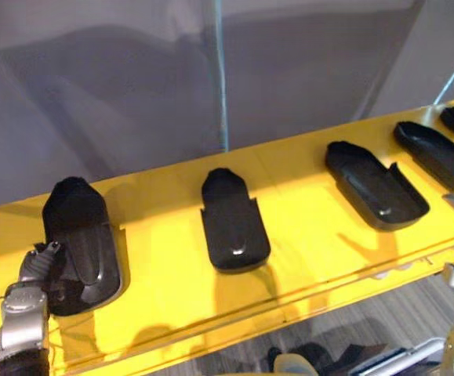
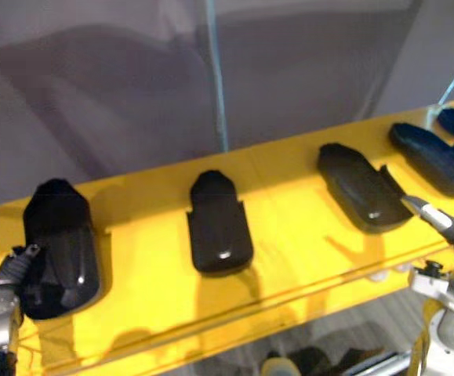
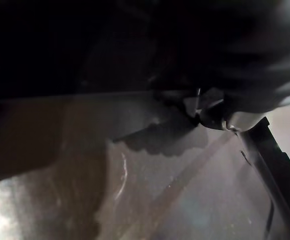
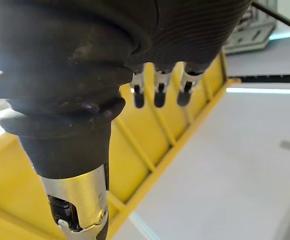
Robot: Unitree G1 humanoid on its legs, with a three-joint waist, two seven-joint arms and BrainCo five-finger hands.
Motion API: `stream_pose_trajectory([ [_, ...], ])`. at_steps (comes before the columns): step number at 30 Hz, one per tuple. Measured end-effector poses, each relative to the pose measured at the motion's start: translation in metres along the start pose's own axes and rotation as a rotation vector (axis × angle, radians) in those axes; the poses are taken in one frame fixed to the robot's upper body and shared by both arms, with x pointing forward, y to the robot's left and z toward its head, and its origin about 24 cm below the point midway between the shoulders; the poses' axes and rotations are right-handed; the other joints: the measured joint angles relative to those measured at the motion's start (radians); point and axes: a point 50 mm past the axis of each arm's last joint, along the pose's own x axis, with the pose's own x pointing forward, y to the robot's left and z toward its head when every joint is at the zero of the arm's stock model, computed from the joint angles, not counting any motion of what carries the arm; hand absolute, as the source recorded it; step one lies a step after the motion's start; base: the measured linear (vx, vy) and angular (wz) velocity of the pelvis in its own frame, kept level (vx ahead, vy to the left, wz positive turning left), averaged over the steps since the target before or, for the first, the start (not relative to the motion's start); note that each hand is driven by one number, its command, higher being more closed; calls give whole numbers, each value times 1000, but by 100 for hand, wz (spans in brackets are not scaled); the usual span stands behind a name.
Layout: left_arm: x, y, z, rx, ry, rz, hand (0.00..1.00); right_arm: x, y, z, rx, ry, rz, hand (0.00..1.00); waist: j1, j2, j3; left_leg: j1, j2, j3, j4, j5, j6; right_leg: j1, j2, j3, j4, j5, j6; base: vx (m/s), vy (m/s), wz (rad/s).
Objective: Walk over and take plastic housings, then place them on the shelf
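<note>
While the left hand (image 1: 37, 268) sits against the leftmost housing (image 1: 81, 235) on the shelf (image 1: 164, 294), grip untellable, the right hand (image 2: 438, 217) hangs with straight fingers (image 4: 158, 95).

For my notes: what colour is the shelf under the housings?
Bright yellow; the shelf shows best in the left eye view.

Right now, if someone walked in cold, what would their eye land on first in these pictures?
A bright yellow shelf runs across the view, with a row of glossy black housings laid out along it. At the shelf's left end, the left hand is up against the leftmost housing. The right hand hovers empty by the shelf's front edge near the right end.
</note>
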Motion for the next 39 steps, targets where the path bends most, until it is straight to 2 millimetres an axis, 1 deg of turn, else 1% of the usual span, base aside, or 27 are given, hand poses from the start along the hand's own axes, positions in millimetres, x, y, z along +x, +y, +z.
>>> stream_pose_trajectory([
  [2,2,-2,3,12,-4,-30,100,0,0,-2,7,17,6,0,-1,8,-1,6,-1,2,-8,5,-1,1,1,5,0,0,0,-21,-2,-6],
  [3,3,-3,6,48,-8,-48,100,0,1,-3,19,27,11,0,-3,12,-3,9,-2,1,-19,10,0,0,0,5,-1,1,0,0,0,0],
  [5,6,-5,14,122,-17,-95,100,0,5,-6,39,42,33,0,-10,15,-3,8,-2,1,-24,18,0,0,1,5,-8,7,-3,-17,-8,0],
  [7,9,-6,18,139,-7,-124,100,-2,8,-12,46,72,47,0,-21,19,-2,7,-1,1,-35,28,-1,0,3,3,-19,16,-5,-42,-21,1],
  [11,12,-8,14,198,36,-145,100,-2,8,-13,57,79,46,0,-28,34,2,8,1,9,-36,29,-1,1,6,8,-31,26,-4,-33,-9,-7],
  [13,14,-11,16,259,48,-163,100,-1,8,-13,67,85,53,0,-28,41,5,8,0,25,-38,32,1,0,6,18,-37,30,-4,-37,7,-10],
  [16,15,-11,18,283,57,-177,100,-1,9,-14,72,96,57,0,-29,44,3,8,-1,28,-55,43,3,2,7,19,-52,42,-4,-22,5,-4],
  [20,17,-13,21,303,69,-205,100,-1,10,-15,74,105,59,0,-29,44,3,7,-2,28,-58,48,3,4,6,20,-68,55,-3,-8,0,0],
  [26,17,-13,17,302,115,-209,100,-1,10,-15,73,106,60,0,-29,45,3,8,-3,25,-67,54,4,21,6,18,-100,72,-3,-2,1,1],
  [30,17,-16,12,309,146,-217,100,-2,10,-16,73,107,60,0,-29,45,3,9,-4,22,-67,54,4,30,5,16,-111,76,-1,-1,3,1],
  [36,17,-18,8,281,160,-180,100,-2,10,-16,74,107,61,0,-29,45,3,7,-4,19,-68,54,5,35,4,4,-126,82,-2,0,0,1],
  [39,15,-31,2,241,167,-196,100,-2,11,-16,77,109,65,0,-31,46,4,9,-4,-1,-68,55,5,49,2,-9,-135,82,-1,2,2,14],
])
